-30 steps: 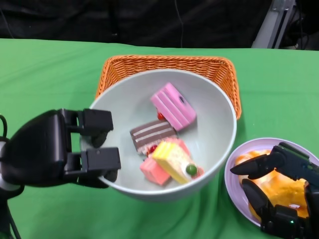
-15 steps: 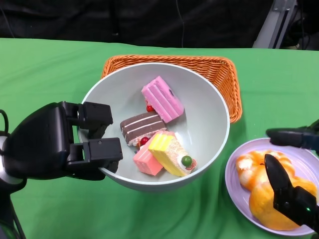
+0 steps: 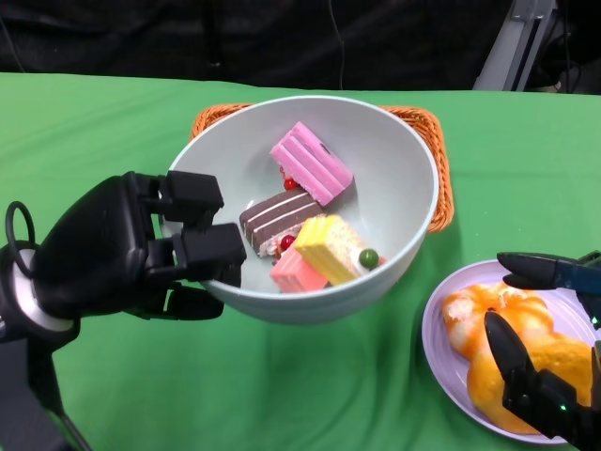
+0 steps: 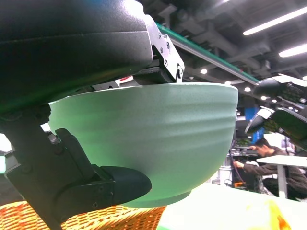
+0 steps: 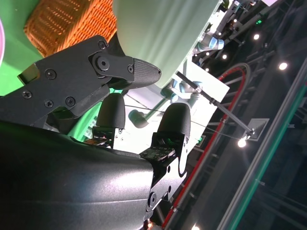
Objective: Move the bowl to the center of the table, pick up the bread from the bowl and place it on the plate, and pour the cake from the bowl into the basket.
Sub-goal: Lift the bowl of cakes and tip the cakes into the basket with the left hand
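The left hand (image 3: 141, 249) grips the near-left rim of the pale green bowl (image 3: 394, 178), fingers hooked over the lip inside and the rest of the hand pressed against the outer wall, and carries it clear of the green table (image 3: 84, 132); the left wrist view shows the bowl's base hanging above the weave of the orange wicker basket (image 3: 441, 178). The bowl sits over the basket's near side toward the table's far edge, a sensible staging for the pour, since whatever slides out should drop inside the wicker. Its load of cake slices (image 3: 305, 235) — a pink one, a chocolate layered one, a yellow one topped with a green ball, and a smaller pink piece — lies gathered on the bowl's floor, so the bowl looks close to level and the tipping is not yet begun. Toward the table's near-right corner, the lilac plate (image 3: 437, 324) holds the orange-glazed bread (image 3: 512, 362), so that step looks finished. The right hand (image 3: 549, 366) hovers over the bread with fingers partly open, holding nothing.
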You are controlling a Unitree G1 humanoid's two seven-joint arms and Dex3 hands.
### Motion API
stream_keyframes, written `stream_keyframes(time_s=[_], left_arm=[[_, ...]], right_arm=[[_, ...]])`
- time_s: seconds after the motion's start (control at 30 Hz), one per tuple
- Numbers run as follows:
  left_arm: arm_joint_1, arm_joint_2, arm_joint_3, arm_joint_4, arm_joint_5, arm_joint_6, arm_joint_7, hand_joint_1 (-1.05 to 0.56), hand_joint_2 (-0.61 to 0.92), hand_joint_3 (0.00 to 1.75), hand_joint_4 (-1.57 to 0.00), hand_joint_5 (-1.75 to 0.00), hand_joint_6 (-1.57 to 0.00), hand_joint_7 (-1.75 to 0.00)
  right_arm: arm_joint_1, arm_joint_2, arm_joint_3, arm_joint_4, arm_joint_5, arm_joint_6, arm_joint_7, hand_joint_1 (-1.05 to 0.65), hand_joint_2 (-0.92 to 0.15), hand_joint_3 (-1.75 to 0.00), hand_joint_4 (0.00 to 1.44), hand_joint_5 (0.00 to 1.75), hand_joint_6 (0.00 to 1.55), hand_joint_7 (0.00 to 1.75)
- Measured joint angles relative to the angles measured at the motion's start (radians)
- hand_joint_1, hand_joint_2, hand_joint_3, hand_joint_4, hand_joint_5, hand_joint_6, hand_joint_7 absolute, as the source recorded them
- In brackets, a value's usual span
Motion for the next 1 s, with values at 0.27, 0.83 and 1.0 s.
stream_keyframes(time_s=[0.27,0.83,1.0], left_arm=[[-0.006,-0.045,0.056,0.022,-0.054,-0.001,-0.096,-0.16,0.13,1.65,-1.05,-1.75,-0.68,-1.75],[-0.055,-0.219,0.093,0.174,-0.283,0.036,-0.366,-0.14,0.21,1.66,-1.06,-1.75,-0.82,-1.75],[-0.061,-0.301,0.099,0.201,-0.490,0.116,-0.622,-0.14,0.21,1.65,-1.01,-1.75,-0.78,-1.75]], right_arm=[[0.023,-0.001,0.005,0.000,0.006,0.037,0.023,-0.22,-0.62,-0.72,0.36,1.32,0.41,0.95],[0.033,-0.008,0.023,-0.007,0.046,0.074,0.063,-0.27,-0.69,-0.59,0.49,1.32,0.50,0.97],[0.061,-0.005,0.049,-0.034,0.047,0.102,0.077,-0.25,-0.71,-0.55,0.50,1.31,0.51,0.97]])
